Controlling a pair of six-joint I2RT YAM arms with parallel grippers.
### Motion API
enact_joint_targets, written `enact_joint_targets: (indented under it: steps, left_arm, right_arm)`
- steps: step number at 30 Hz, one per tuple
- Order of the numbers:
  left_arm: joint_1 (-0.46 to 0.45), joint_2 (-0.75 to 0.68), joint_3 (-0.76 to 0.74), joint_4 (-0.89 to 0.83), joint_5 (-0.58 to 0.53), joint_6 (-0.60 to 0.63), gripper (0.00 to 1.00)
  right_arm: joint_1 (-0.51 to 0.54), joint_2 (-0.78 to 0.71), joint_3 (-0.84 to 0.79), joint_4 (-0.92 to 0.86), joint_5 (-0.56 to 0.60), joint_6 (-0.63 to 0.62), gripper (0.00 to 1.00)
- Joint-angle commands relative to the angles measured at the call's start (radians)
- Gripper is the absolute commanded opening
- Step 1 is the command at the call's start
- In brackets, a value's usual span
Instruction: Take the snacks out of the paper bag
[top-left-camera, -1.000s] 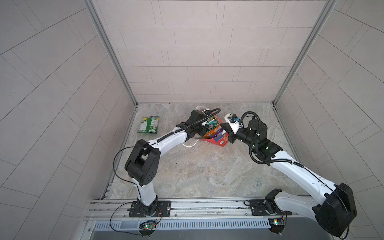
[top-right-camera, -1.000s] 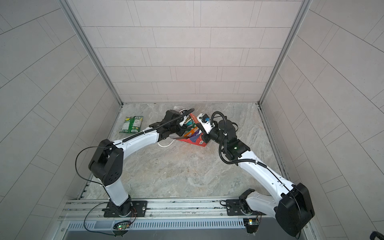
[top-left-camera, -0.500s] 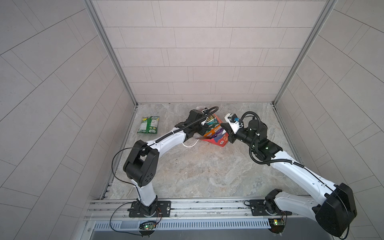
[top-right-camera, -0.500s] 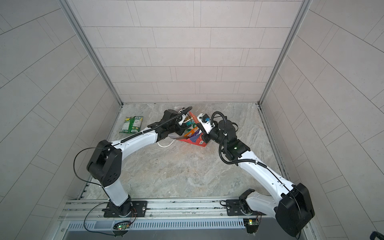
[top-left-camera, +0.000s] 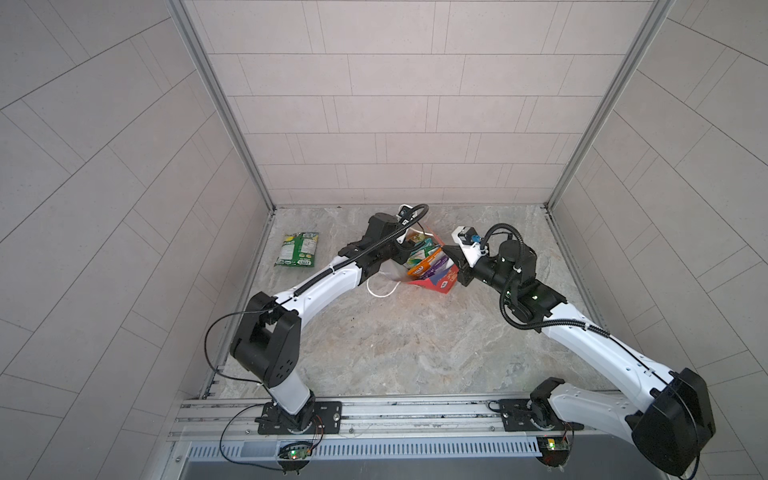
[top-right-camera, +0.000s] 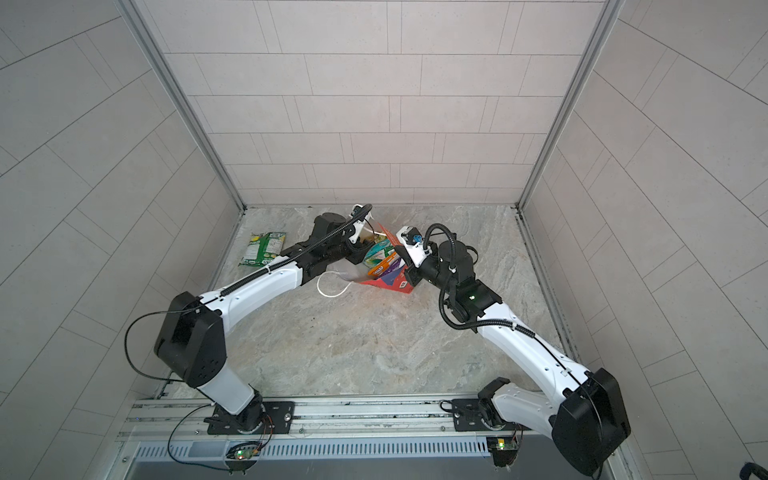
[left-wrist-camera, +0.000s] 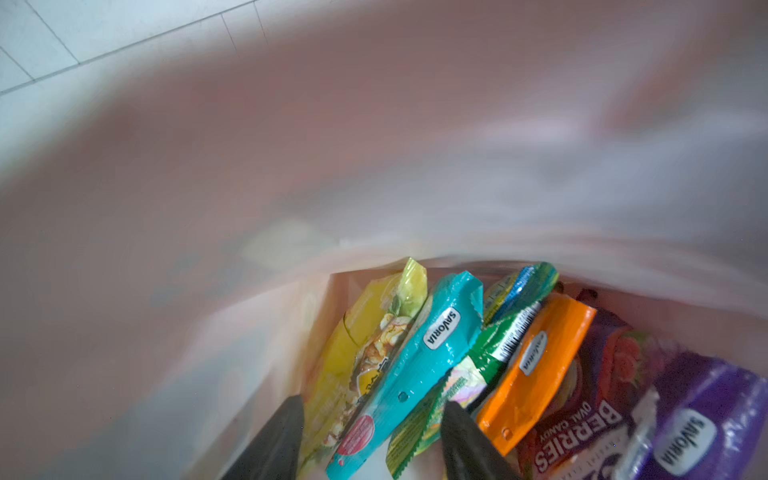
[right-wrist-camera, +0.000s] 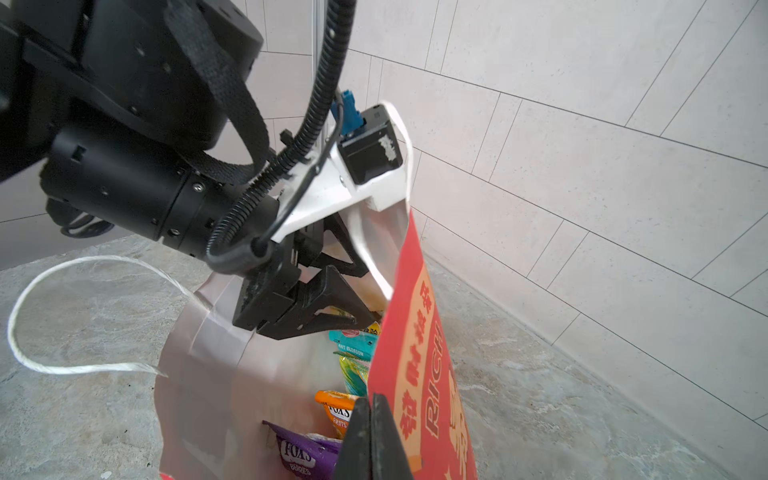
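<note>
**Bag pinned by one claw, other claw inside it**

So the paper bag (top-left-camera: 434, 283) sits in the upper middle of both top views. It's tipped, with its base toward the lower right and its mouth opening up-left. The right gripper (right-wrist-camera: 371, 401) is pressed together on the bag's red wall near the rim. The left gripper (left-wrist-camera: 372, 403) is inside the mouth, jaws spread, straddling the teal packet (left-wrist-camera: 436, 345) but not clamping anything that I can see.

The yellow packet (left-wrist-camera: 365, 332), orange packet (left-wrist-camera: 536, 365) and purple packet (left-wrist-camera: 698, 424) stand on end beside it. Their long axes run down into the bag, with the crimped top seals toward the mouth. One green packet (top-left-camera: 297, 249) lies flat on the table (top-left-camera: 415, 340) at the upper left, well apart from the bag.

My guess is these are light, glossy and slippery, with soft middles, so pinch the flat crimped seal. The bag is thin paper and will probably crumple or drag along easily.
</note>
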Motion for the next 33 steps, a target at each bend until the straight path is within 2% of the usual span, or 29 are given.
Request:
enact_joint_targets:
  steps: [1, 8, 11, 20, 26, 30, 33]
  left_arm:
    - [0.008, 0.05, 0.029, 0.049, 0.017, 0.026, 0.64]
    - [0.008, 0.139, 0.057, 0.071, 0.016, 0.031, 0.65]
    - [0.008, 0.143, 0.048, 0.064, 0.019, 0.036, 0.61]
    - [0.008, -0.006, -0.011, 0.058, 0.036, 0.054, 0.6]
    - [0.007, -0.058, -0.019, 0.041, 0.079, 0.067, 0.59]
    - [0.008, -0.113, -0.106, 0.154, 0.113, 0.042, 0.57]
    - [0.008, -0.112, -0.087, 0.114, 0.116, 0.062, 0.54]
  right_arm:
    - [0.002, -0.032, -0.009, 0.034, -0.017, 0.011, 0.0]
    - [0.002, -0.038, -0.016, 0.045, -0.035, 0.008, 0.0]
    - [0.003, -0.043, -0.02, 0.05, -0.027, 0.008, 0.0]
    - [-0.024, -0.044, -0.027, 0.067, 0.048, 0.052, 0.0]
    - [-0.059, -0.042, -0.035, 0.107, 0.044, 0.086, 0.0]
    - [-0.105, -0.03, -0.032, 0.127, 0.026, 0.126, 0.0]
    - [-0.116, -0.019, -0.029, 0.132, 0.02, 0.131, 0.0]
